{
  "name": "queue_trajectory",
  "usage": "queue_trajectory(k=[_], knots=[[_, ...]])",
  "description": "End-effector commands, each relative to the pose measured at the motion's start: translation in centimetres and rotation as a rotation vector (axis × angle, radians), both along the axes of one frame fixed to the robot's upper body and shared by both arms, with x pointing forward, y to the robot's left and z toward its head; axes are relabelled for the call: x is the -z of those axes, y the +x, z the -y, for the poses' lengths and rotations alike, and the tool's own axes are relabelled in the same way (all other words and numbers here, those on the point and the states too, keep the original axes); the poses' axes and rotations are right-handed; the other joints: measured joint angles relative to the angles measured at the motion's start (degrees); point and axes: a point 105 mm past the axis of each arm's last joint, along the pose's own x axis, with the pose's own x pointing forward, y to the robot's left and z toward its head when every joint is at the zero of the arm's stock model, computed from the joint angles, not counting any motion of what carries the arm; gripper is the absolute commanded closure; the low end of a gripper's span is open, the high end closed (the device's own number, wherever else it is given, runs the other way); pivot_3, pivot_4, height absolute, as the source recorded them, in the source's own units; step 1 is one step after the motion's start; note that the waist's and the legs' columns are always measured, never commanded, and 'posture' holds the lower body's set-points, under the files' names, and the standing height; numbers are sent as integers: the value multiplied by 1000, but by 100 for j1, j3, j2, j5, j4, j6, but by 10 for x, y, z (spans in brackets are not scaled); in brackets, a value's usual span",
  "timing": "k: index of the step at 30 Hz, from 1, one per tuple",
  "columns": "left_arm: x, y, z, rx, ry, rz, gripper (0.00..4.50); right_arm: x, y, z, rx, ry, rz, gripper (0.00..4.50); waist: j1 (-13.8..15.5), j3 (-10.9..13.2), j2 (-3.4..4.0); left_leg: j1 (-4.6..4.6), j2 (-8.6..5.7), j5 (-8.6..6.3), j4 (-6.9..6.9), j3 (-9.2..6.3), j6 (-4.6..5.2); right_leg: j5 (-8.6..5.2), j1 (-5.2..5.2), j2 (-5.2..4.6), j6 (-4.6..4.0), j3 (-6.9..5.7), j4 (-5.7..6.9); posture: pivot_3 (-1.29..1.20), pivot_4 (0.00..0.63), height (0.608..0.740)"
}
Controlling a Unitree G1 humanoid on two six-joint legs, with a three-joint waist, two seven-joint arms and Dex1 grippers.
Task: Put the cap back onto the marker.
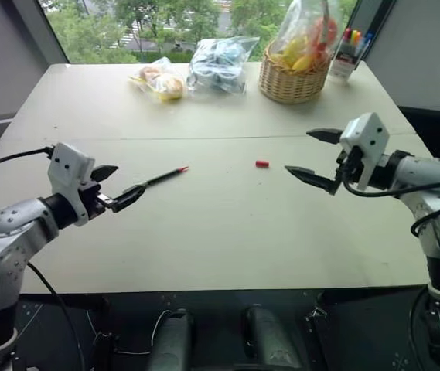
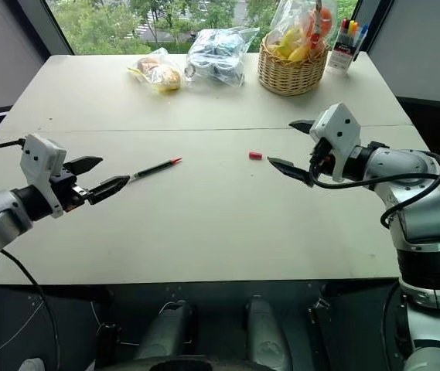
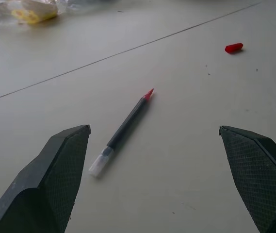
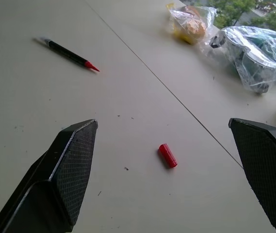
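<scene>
While both end effectors hover above the pale worktop (image 1: 227,232), the marker (image 1: 165,176) lies flat on it, uncapped, its red tip aimed toward the cap (image 1: 262,164). That small red cap rests on its side well apart from the marker, nearer the right arm. The left end effector (image 1: 119,185) stands spread wide and holds nothing, its lower finger close to the marker's rear end. The right end effector (image 1: 316,157) is likewise spread and empty, its fingers pointing toward the cap from the other side.

Seen from the left wrist, the marker (image 3: 123,130) shows a pale, translucent rear end that the head views do not resolve, lying between the two dark fingers (image 3: 55,179), with the cap (image 3: 234,47) farther off. Seen from the right wrist, the cap (image 4: 167,155) sits between that arm's textured fingers (image 4: 67,179), and a seam line runs across the worktop beyond it.

Along the far edge, the head views show a wicker basket (image 1: 293,81) with a plastic bag of colourful items, two more clear bags (image 1: 220,66) beside it, and a bunch of coloured markers (image 1: 351,42).
</scene>
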Motion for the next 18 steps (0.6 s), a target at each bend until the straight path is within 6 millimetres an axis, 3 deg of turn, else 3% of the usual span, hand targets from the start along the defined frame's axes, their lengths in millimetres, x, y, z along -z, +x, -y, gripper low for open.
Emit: queue_trajectory(k=[1,18], knots=[[-15,-5,1,-2,19,58,52,-13,-4,-9,-37,1,59,0,0,0,0,0,0,0,1,0,0,0,0,0,0,0,0,0,150,740],[-15,0,3,-23,-24,61,52,-9,-1,-13,-46,-11,59,0,3,0,0,0,-1,0,2,1,0,0,0,-1,0,1,0,0,150,740]])
